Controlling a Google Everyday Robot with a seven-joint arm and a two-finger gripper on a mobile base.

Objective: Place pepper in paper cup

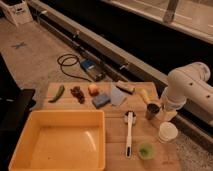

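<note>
1. No grab made yet: the pepper (56,93) is found lying at the board's far-left end, well apart from the paper cup (167,132).
2. The gripper (164,112) is parked far right beside the metal cup (152,111); open or closed can't be told.
3. Probably needed next: a reach across to the pepper.

- The white arm (192,85) filled the right edge of the frame, its thick rounded links bent at a joint.
- Its wrist (172,100) pointed downward, right of centre.
- The gripper (166,115) hung at the arm's lower end, at mid-height on the right.
</note>
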